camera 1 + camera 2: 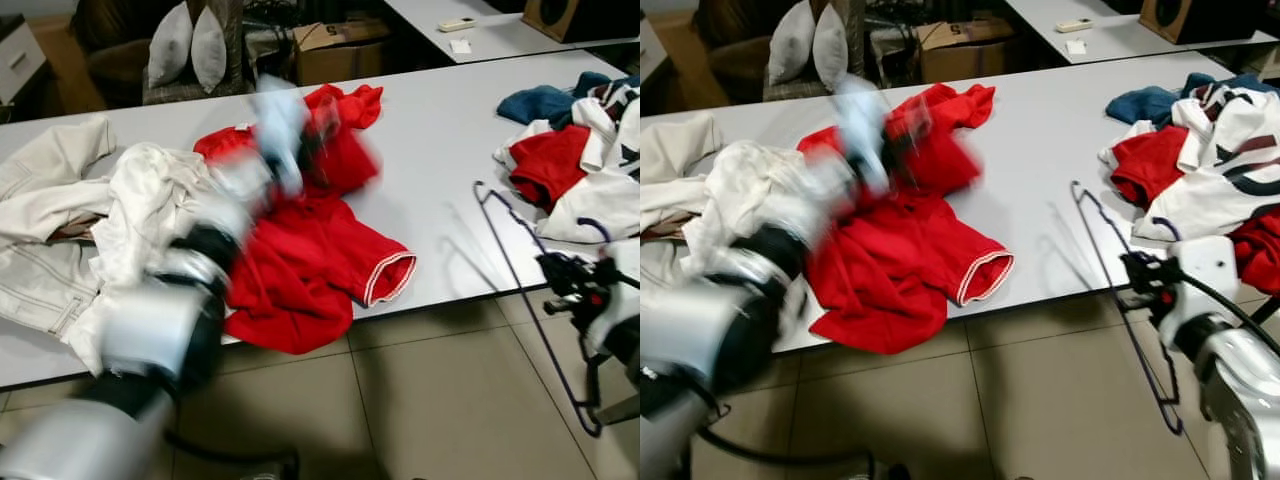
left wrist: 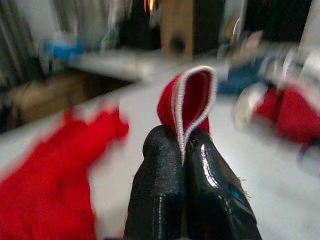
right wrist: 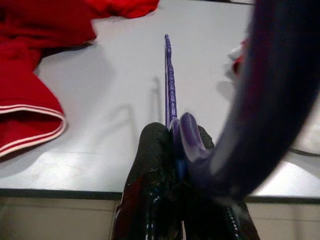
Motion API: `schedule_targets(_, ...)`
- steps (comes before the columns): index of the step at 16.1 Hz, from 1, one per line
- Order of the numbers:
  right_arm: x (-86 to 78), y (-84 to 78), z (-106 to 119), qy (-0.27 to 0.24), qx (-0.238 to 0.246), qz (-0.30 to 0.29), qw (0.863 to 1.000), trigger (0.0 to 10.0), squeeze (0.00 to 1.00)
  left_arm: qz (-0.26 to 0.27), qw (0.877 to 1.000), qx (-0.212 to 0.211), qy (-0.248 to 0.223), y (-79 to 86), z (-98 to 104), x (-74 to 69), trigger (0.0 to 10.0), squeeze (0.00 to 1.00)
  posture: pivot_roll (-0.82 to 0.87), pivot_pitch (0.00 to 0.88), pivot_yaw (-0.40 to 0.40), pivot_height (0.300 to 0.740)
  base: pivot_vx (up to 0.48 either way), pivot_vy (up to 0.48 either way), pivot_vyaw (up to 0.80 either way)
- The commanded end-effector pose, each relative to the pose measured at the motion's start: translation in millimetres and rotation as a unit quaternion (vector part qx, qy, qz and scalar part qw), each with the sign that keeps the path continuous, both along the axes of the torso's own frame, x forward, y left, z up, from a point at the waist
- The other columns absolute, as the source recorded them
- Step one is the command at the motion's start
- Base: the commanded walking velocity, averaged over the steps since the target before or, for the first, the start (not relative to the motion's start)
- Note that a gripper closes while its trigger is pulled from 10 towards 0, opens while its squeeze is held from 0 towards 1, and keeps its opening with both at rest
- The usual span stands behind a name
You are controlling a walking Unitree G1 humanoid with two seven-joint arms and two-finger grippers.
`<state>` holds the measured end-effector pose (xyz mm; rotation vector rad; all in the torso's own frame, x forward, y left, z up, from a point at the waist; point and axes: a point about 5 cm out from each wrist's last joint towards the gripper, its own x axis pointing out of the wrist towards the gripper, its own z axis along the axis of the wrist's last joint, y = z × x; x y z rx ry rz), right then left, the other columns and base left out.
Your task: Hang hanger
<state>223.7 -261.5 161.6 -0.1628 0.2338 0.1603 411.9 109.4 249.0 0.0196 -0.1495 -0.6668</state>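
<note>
Right gripper (image 3: 182, 137) fingers pinching purple hanger (image 1: 520, 260), left gripper (image 2: 185, 150) fingers pinching red garment (image 1: 310, 260)

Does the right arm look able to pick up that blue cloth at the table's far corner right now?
Probably not: the right gripper is shut on the purple wire hanger, and the heaped clothes lie before the blue cloth.

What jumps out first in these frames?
The red garment sprawled mid-table, drooping over the near edge, with the blurred left claw shut on its white-trimmed hem. To the robot's right, the right claw is shut on a purple wire hanger held past the table's near edge. White clothes lie heaped at far left.
</note>
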Motion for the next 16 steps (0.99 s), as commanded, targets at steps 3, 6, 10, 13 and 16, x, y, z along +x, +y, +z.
schedule_targets(3,17.0,16.1,1,-0.014,0.014,0.042,0.999,10.0,0.00,-0.081,0.988,-0.073,-0.105,46.6,75,-13.0,0.0,0.00,-0.01,0.000,0.024,0.740,0.000,0.000,0.00)
schedule_targets(6,23.7,33.9,3,-0.032,0.028,0.096,0.994,10.0,0.00,-0.095,0.984,-0.064,-0.133,93.6,94,-32.4,0.0,0.00,0.03,0.000,0.008,0.740,0.000,0.000,0.00)
schedule_targets(10,30.4,36.6,-3,-0.030,0.032,0.095,0.995,10.0,0.00,-0.189,0.982,0.017,0.001,138.6,31,-81.6,0.0,0.00,0.06,0.000,-0.004,0.740,0.000,0.000,0.00)
schedule_targets(13,31.7,34.5,-3,-0.031,0.031,0.090,0.995,10.0,0.00,-0.165,0.972,0.125,0.113,158.7,-26,-95.7,0.0,0.00,0.07,0.000,-0.012,0.740,0.000,0.000,0.00)
schedule_targets(16,33.0,34.4,-3,-0.032,0.026,0.099,0.994,10.0,0.00,-0.113,0.944,0.236,0.202,176.0,-71,-112.0,5.5,0.00,0.05,0.000,-0.008,0.740,0.000,0.000,0.00)
